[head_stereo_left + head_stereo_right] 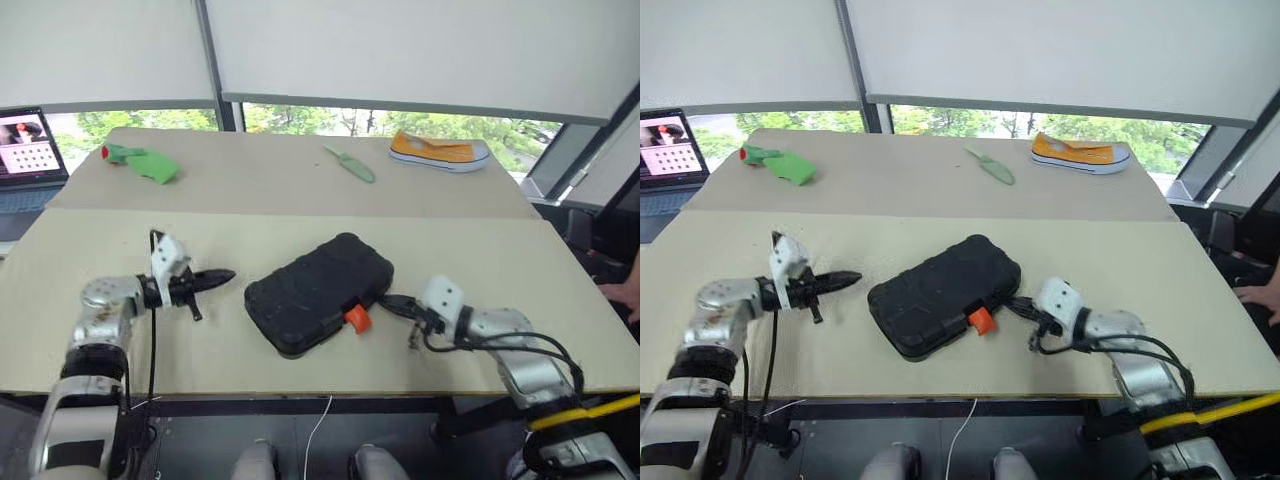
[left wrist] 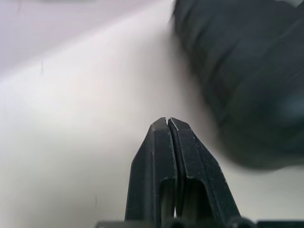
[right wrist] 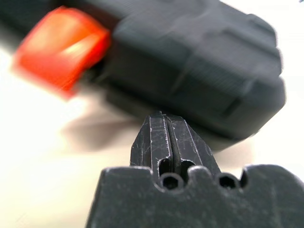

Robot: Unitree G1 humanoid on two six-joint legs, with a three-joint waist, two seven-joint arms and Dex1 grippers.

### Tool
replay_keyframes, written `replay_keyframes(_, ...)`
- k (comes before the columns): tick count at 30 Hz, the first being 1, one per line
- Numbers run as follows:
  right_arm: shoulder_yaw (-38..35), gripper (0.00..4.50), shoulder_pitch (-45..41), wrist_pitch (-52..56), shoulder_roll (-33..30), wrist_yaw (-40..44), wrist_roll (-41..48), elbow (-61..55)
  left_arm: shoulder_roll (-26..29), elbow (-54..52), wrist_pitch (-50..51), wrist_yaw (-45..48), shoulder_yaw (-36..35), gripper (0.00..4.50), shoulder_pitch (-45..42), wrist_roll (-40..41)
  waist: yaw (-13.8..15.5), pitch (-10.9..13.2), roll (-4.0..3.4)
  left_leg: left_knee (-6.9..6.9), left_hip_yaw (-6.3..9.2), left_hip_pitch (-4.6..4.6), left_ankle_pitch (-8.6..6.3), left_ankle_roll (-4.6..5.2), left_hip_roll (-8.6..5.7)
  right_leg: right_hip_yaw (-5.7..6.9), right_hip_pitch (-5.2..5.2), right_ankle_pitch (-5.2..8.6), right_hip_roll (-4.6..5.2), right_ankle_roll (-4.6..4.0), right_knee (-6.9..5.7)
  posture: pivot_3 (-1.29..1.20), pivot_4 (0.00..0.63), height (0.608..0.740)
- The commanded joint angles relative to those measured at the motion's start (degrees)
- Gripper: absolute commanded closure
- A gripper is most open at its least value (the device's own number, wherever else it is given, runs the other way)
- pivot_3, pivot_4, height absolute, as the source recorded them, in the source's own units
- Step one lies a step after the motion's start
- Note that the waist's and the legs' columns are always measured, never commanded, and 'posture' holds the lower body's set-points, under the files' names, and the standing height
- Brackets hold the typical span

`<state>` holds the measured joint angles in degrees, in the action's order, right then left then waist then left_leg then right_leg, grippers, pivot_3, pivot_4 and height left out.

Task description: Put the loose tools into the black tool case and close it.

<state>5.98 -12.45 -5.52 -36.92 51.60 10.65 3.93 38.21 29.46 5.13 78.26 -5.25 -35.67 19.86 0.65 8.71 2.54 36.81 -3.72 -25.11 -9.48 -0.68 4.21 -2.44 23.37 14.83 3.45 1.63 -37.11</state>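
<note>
Fingers pressed together and empty on both grippers, left (image 1: pixel 222 275) and right (image 1: pixel 392 302), flanking the shut case (image 1: pixel 318 292) near the table's (image 1: pixel 90 250) front edge; rigid, probably slick plastic, best worked at its orange latch (image 1: pixel 358 319).

Silver metal forearms are ending in white wrist blocks and black two-fingered grippers, left gripper (image 1: pixel 222 275) and right gripper (image 1: pixel 392 302); black cables are looping alongside each.

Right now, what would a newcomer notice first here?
The closed black tool case lying mid-table, its orange latch sticking out on the near edge. Both grippers flank it, shut and empty: left gripper off one end, right gripper close beside the latch.
</note>
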Motion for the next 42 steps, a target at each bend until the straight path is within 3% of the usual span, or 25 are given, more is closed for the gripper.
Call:
replay_keyframes(1,-4.60,4.50,3.48,1.19,-1.23,1.36,5.50,-8.01,-4.68,-12.12,7.41,-0.77,5.17,4.42,-1.48,2.52,0.13,-0.01,-0.02,0.03,0.00,0.00,0.00,0.00,-0.02,-0.03,-0.03,0.00,0.01,0.02,0.00,0.00,0.150,0.740)
replay_keyframes(6,-5.27,4.50,6.23,5.37,0.17,0.03,9.50,-17.39,-11.41,-12.97,8.94,-4.79,14.80,4.42,-2.88,-4.84,-0.49,-0.01,-0.03,0.11,0.18,0.04,0.02,0.01,-0.05,-0.05,-0.10,0.00,-0.10,0.03,-0.03,0.00,0.150,0.740)
replay_keyframes(11,-0.97,4.50,5.92,8.18,1.39,-1.37,5.38,-19.09,-12.16,-5.23,6.58,-7.03,24.00,4.42,-1.54,-14.69,-1.18,-0.30,-0.34,0.04,0.28,0.39,0.01,0.02,-0.06,-0.10,-0.38,0.03,-0.17,-0.01,-0.01,0.00,0.150,0.740)
replay_keyframes(14,1.52,4.50,4.55,9.04,3.08,-2.81,2.48,-16.53,-13.65,-4.36,7.94,-8.00,24.01,4.42,-1.68,-14.61,-1.28,-0.63,-0.76,-0.02,0.26,0.94,-0.02,0.03,-0.13,-0.11,-0.93,0.35,-0.08,0.35,0.04,0.00,0.150,0.740)
replay_keyframes(16,2.88,4.50,3.57,9.19,4.40,-3.32,1.05,-14.13,-14.25,-4.12,8.04,-7.98,23.99,4.42,-1.84,-14.49,-1.29,-0.76,-0.86,-0.02,0.26,1.11,-0.03,0.03,-0.13,-0.11,-1.08,0.55,-0.05,0.08,0.04,0.00,0.150,0.740)
replay_keyframes(28,7.09,4.50,-2.42,8.87,10.04,-3.09,-3.59,-3.87,-13.38,-2.72,7.89,-9.14,22.85,4.42,-2.21,-14.98,-1.38,-0.99,-1.02,-0.03,0.27,1.21,-0.02,0.03,-0.17,-0.17,-1.16,0.57,-0.05,0.03,0.00,0.00,0.150,0.740)
replay_keyframes(34,6.42,4.50,-5.33,9.37,13.59,-3.72,-2.22,-3.84,-13.60,-2.60,8.60,-10.81,22.85,4.42,-1.93,-15.23,-1.80,-0.99,-1.02,-0.08,0.28,1.25,-0.02,0.03,-0.16,-0.19,-1.14,0.56,-0.07,0.02,-0.02,0.00,0.150,0.740)
replay_keyframes(42,1.29,4.50,-5.49,12.91,16.30,-2.75,6.81,-10.10,-12.41,-4.99,11.56,-9.50,25.02,4.42,0.61,-15.45,-2.22,-0.98,-1.02,-0.19,0.30,1.27,-0.03,0.02,-0.16,-0.22,-1.08,0.56,-0.09,-0.01,-0.02,0.00,0.150,0.740)
